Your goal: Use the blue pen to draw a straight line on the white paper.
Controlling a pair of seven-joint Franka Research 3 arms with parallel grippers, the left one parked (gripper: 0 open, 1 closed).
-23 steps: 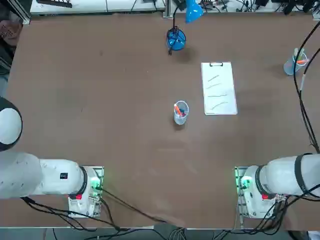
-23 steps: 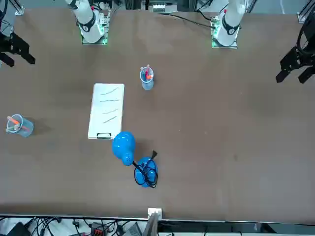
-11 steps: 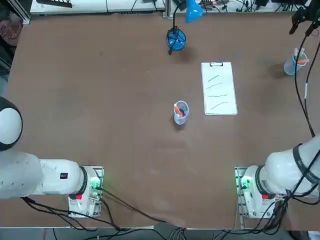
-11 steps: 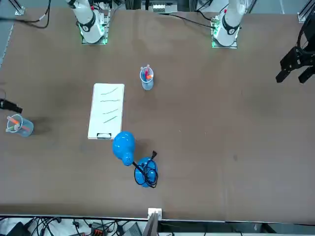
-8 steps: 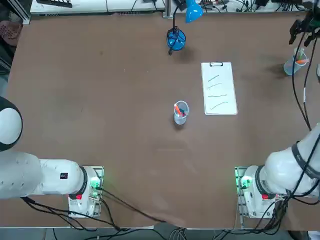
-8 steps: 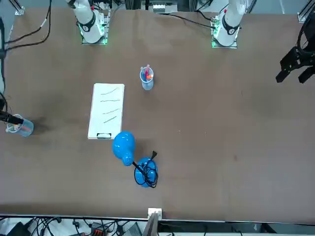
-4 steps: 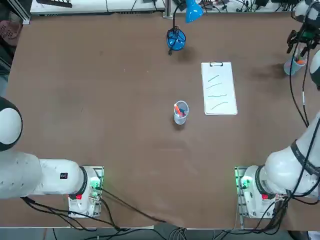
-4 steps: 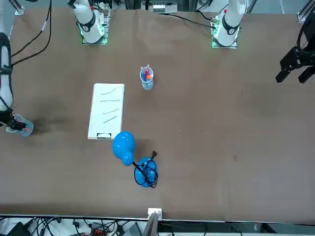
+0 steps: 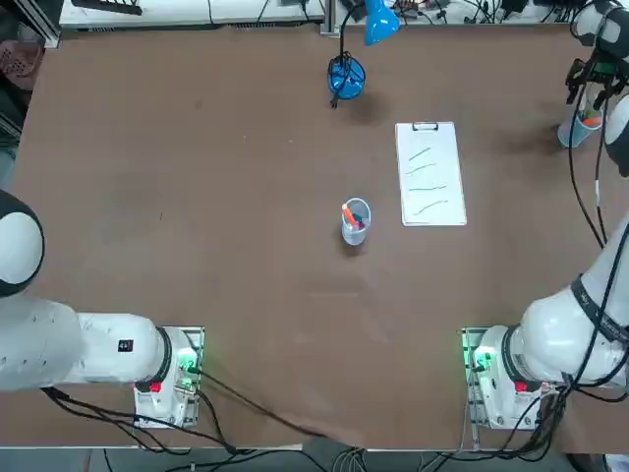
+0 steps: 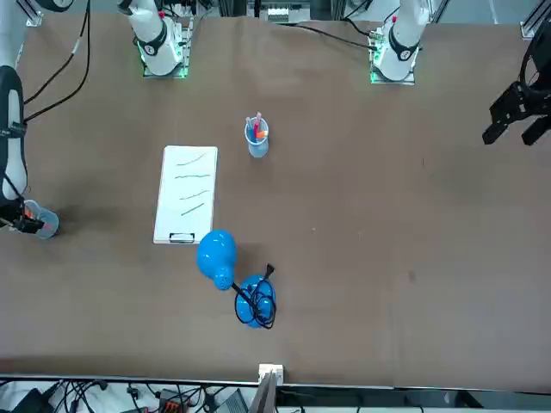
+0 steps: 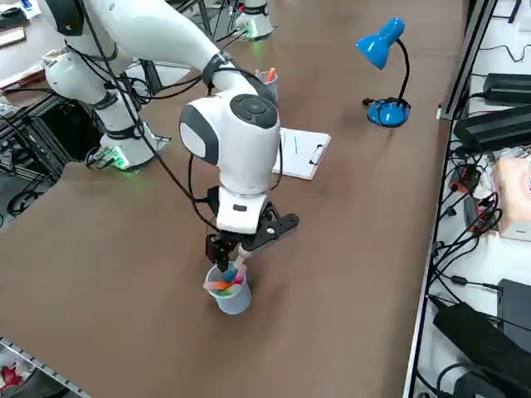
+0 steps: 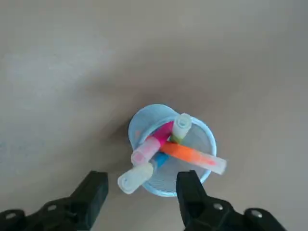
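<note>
Brown table carries a cup with pens, and in it stands the blue pen, perhaps the task's one, because I see it only partly. Above the cup is the right gripper, fingers wide apart, the blue pen's pale end between. Well apart lies the white paper.

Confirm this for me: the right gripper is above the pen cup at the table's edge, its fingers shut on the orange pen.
Not quite: the fingers are open, with the blue pen's pale end between them, as the right wrist view shows. The right gripper is indeed above the pen cup at the table's edge; the orange pen leans in that cup.
</note>
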